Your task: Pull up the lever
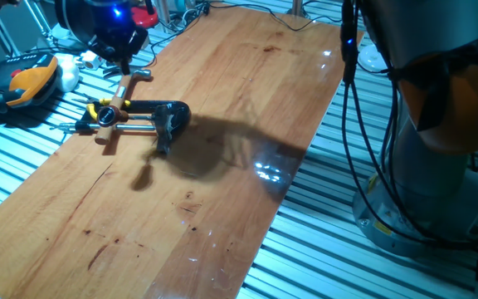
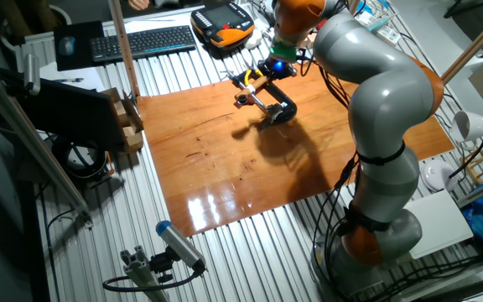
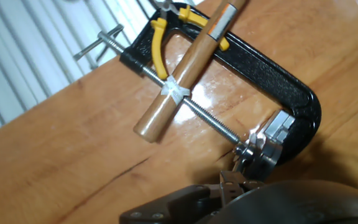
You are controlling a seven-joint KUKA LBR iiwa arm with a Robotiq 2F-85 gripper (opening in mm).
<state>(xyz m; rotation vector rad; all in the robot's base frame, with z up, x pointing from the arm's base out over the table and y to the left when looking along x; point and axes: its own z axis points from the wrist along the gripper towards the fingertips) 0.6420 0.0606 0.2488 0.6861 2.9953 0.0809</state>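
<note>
Gripper [image 1: 121, 60] hanging over the far-left corner of the wooden tabletop [image 1: 222, 191], just above the clamp; my fingers show in the hand view only as a dark blur at the bottom edge, so I cannot tell how far apart they stand, and I see nothing held between them. Nearest to me lies the black clamp [image 3: 291, 93], flat on the wood, its thin threaded rod [image 3: 210, 121] running across the opening. Across that rod rests the pale wooden handle [image 3: 179, 81], with a yellow-handled tool [image 3: 159, 43] beside it. Farthest, past the upper end of the handle, is the hammer's metal head, lying low near the table edge; the hand view barely reaches it. I judge it stiff, heavy and smooth, hence apt to slip. Best hold: the wooden handle, pinched across its width, lifting it free. The clamp appears unfixed and may shift or tip.
</note>
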